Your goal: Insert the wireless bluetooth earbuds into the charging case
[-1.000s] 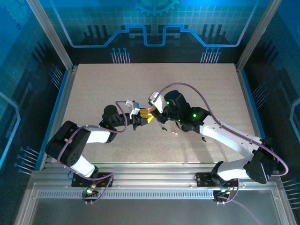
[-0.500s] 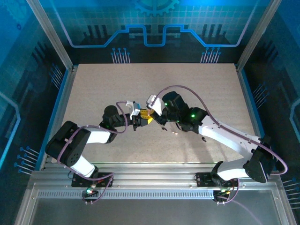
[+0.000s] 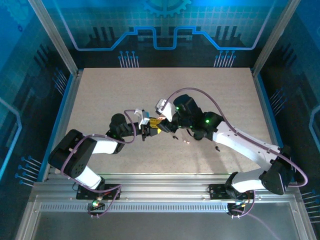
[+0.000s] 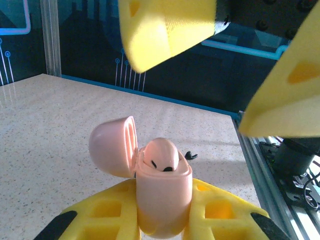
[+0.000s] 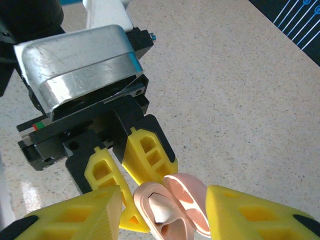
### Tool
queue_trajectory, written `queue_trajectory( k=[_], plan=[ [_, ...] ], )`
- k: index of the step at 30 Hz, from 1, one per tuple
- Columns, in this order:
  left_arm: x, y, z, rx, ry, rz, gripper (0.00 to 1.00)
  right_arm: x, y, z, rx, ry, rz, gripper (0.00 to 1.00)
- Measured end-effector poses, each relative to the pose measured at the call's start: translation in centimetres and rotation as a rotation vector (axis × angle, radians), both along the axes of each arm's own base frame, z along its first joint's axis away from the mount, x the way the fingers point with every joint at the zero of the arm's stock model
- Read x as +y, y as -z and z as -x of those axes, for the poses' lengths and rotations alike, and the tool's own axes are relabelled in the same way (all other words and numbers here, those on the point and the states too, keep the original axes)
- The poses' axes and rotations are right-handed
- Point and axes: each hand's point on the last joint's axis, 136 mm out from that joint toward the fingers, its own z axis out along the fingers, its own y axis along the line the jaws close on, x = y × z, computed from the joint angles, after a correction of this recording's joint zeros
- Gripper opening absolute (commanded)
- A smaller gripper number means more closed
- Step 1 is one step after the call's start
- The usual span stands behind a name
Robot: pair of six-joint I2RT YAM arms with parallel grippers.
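My left gripper (image 4: 162,222) is shut on the body of a pink charging case (image 4: 162,200), which stands upright with its lid (image 4: 112,145) swung open to the left. A pink earbud (image 4: 161,156) sits in the case's near well and sticks up above the rim. My right gripper (image 5: 162,212) hovers over the case, open, its yellow fingers (image 4: 165,27) apart above the bud with nothing between them. In the top view both grippers meet at mid-table around the case (image 3: 156,123).
Two tiny whitish pieces (image 3: 175,136) (image 3: 186,142) lie on the speckled table (image 3: 110,95) just right of the grippers. A small black piece (image 4: 189,156) lies on the table behind the case. Metal rails and blue walls border the table.
My right gripper has gone from nearly shut to open and shifted a little, leaving the earbud in the case. The left arm and the case stay where they were.
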Motion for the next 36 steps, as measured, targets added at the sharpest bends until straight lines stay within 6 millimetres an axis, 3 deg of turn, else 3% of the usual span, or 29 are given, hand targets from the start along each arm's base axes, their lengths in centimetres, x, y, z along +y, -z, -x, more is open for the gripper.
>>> queue_trajectory(
  k=[9,20,36],
  plan=[
    [0.1,-0.6,0.1,-0.033,-0.002,0.002,0.09,-1.7,-3.5,0.7,0.082,0.109,-0.175,0.47],
    [0.1,-1.1,0.4,-0.111,-0.019,-0.040,0.09,-2.3,0.7,2.6,0.452,0.262,-0.277,0.42],
    [0.0,0.2,1.7,-0.201,-0.038,-0.171,0.08,-1.5,0.1,3.8,0.706,0.352,-0.456,0.34]
  ],
)
